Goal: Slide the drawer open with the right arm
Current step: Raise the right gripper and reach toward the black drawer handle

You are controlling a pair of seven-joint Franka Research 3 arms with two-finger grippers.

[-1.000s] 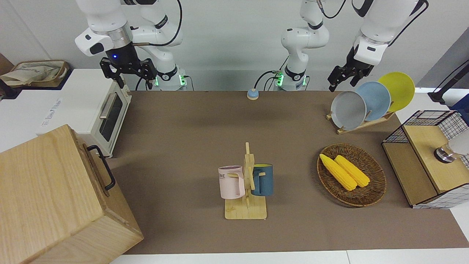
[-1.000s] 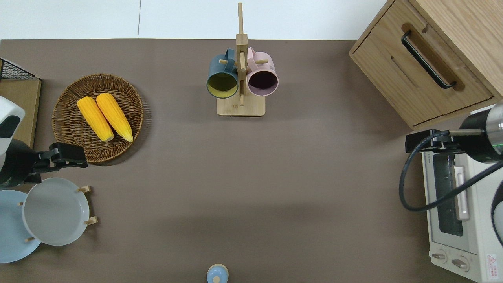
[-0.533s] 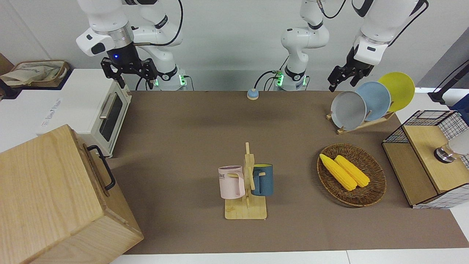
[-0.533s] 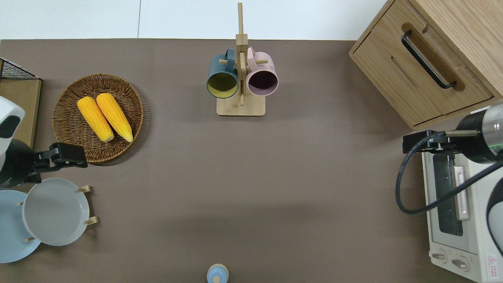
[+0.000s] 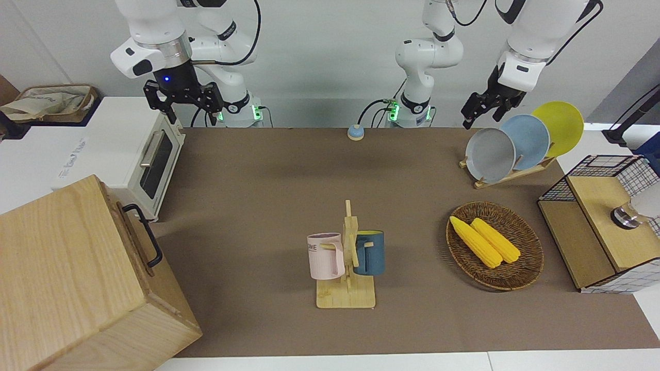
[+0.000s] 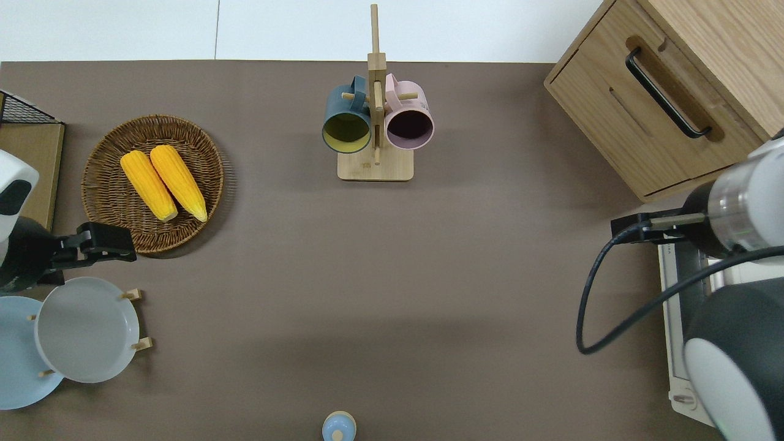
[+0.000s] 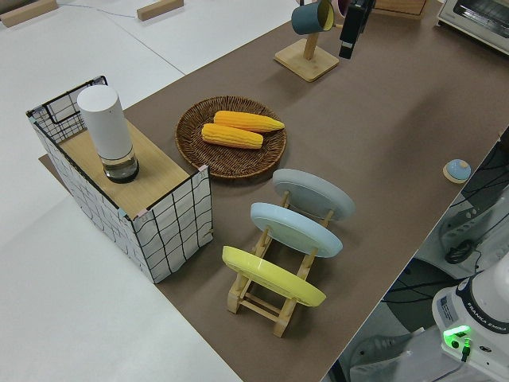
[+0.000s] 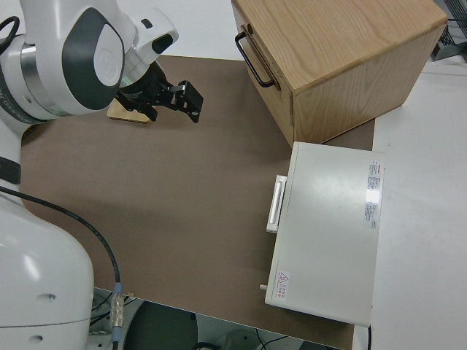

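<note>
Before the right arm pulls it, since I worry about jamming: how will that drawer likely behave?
The drawer looks stiff wood, likely sliding straight. Its black loop handle seems rigid and easy to hook. The big wooden box looks heavy, so probably stays put.

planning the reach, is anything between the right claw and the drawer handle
Nothing visible. The right claw hangs over the table by the toaster oven corner; only bare table separates it from the drawer and its handle.

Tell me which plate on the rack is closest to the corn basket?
The grey plate. It stands at the rack's end nearest the basket; the blue plate and yellow plate follow.
</note>
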